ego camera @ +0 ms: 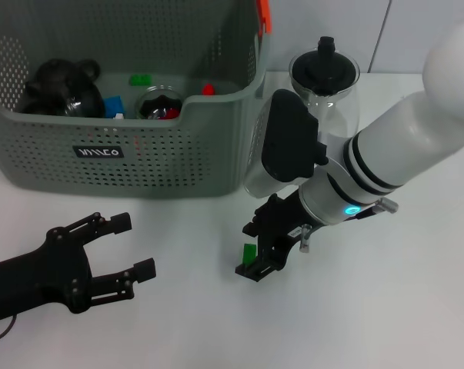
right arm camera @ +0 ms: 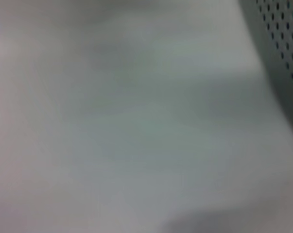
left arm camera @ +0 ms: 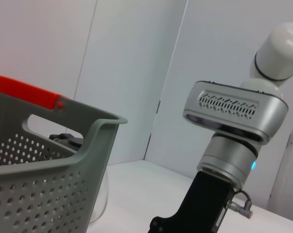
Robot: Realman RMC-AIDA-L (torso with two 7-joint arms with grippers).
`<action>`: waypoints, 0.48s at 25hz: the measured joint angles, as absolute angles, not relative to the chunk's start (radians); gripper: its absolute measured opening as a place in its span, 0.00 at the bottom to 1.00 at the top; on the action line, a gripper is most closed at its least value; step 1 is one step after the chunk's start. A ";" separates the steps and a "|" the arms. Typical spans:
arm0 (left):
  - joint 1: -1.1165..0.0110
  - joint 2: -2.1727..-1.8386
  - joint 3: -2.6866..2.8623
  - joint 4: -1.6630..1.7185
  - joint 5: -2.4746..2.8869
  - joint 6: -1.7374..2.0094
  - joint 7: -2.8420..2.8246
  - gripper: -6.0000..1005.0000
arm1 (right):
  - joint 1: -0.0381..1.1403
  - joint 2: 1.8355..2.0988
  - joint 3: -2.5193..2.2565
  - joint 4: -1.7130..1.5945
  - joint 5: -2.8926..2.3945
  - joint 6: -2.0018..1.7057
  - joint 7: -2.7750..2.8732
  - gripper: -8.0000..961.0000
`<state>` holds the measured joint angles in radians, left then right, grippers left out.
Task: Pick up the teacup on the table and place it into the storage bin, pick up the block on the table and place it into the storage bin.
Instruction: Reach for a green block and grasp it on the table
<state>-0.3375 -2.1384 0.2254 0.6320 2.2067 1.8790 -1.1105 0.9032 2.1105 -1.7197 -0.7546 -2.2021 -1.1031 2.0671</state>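
One storage bin (ego camera: 139, 154), one glass teapot (ego camera: 325, 84), two grippers: left gripper (ego camera: 128, 250), right gripper (ego camera: 256, 257). One green block (ego camera: 249, 252) on the table; in the bin, one green, one blue, one red piece.

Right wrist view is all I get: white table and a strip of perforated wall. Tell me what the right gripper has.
Observer: The right gripper is low over the table, open at a small green block.
Operator: Give me the bin's position from there.
Observer: The storage bin stands beyond the gripper and to the robot's left, with its near corner close to the right arm.
Operator: Now report the other arm.
Observer: The left gripper is open, well above the table in front of the bin.
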 joint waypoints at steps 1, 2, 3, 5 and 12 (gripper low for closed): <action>-0.338 -2.138 0.225 0.632 2.207 1.879 -1.110 0.90 | 0.903 2.111 -1.721 -0.747 -2.193 -1.096 2.063 0.72; -0.338 -2.138 0.225 0.632 2.206 1.878 -1.111 0.90 | 0.903 2.111 -1.722 -0.740 -2.185 -1.090 2.059 0.72; -0.338 -2.138 0.226 0.632 2.206 1.878 -1.111 0.90 | 0.904 2.111 -1.724 -0.731 -2.176 -1.084 2.052 0.72; -0.339 -2.138 0.225 0.632 2.206 1.877 -1.111 0.90 | 0.905 2.111 -1.725 -0.712 -2.160 -1.073 2.039 0.71; -0.339 -2.138 0.226 0.632 2.206 1.875 -1.111 0.90 | 0.905 2.111 -1.743 -0.671 -2.124 -1.040 2.014 0.69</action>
<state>-0.3390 -2.1384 0.2255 0.6319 2.2057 1.8752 -1.1105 0.9051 2.1115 -1.7426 -0.6714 -2.1240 -1.0405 2.0142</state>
